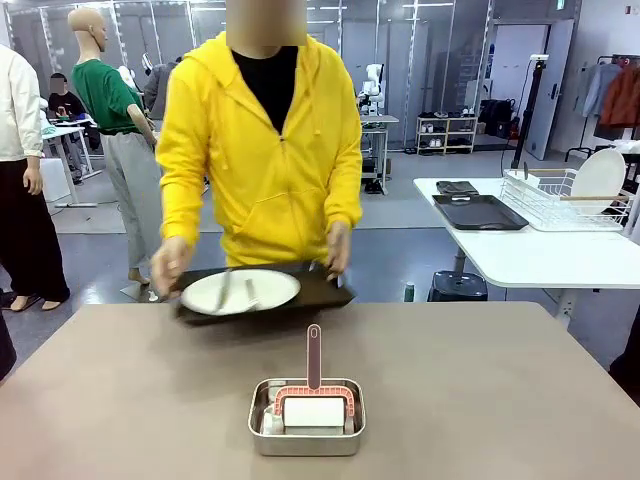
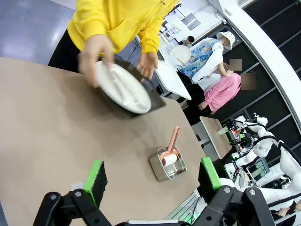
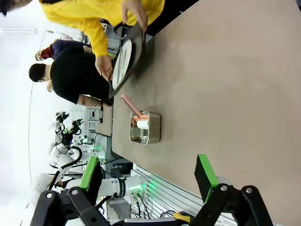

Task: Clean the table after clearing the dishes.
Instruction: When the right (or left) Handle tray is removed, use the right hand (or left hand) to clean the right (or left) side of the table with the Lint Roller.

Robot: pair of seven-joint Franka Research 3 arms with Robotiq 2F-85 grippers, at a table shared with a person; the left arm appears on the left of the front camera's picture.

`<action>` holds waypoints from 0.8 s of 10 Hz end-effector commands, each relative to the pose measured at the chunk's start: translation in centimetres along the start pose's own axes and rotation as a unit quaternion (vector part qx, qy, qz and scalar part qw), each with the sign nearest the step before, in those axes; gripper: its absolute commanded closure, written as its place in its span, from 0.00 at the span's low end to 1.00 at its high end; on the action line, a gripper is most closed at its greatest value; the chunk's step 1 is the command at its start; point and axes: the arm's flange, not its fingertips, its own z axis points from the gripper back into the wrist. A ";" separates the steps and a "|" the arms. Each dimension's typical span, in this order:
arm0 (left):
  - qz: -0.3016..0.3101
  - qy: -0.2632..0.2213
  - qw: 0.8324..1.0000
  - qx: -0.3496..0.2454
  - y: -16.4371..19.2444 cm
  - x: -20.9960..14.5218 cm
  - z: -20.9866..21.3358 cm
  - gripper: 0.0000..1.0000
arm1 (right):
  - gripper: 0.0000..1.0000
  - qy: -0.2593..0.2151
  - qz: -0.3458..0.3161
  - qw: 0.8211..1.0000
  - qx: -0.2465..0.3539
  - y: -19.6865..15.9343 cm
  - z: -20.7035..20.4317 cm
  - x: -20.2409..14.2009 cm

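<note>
tabletop [image 1: 120, 400]: grey-brown, matte, bare over most of its surface.

near middle of the tabletop: square steel pan [image 1: 306, 428], seated flat. inside the pan: white roller [image 1: 314, 412] in a pink frame, with its handle pointing toward the far edge.

far edge of the tabletop: dark tray [image 1: 325, 292], tilted, gripped at both ends by a person [image 1: 265, 150] in a yellow hoodie; one hand [image 1: 168, 265] on the end at picture left, other hand [image 1: 337, 250] on the end at picture right. on the tray: round white plate [image 1: 240, 291] with steel cutlery [image 1: 224, 290] lying across it. contact between tray and tabletop: cannot tell.

left claw [image 2: 152, 175]: released, jaws wide apart, nothing between the green pads [image 2: 96, 172]. hangs above the near side of the tabletop, well apart from pan and tray.

right claw [image 3: 148, 172]: released, jaws wide apart, nothing gripped. hangs above the tabletop edge, well apart from the pan and from the tray.

off to picture right, beyond the tabletop: smaller white table [image 1: 530, 255] carrying a white dish rack [image 1: 560, 205].
</note>
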 end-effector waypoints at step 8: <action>-0.003 -0.003 1.000 -0.004 0.0 0.3 0.2 0.00 | 0.00 -0.002 0.001 1.000 0.004 0.2 0.2 0.3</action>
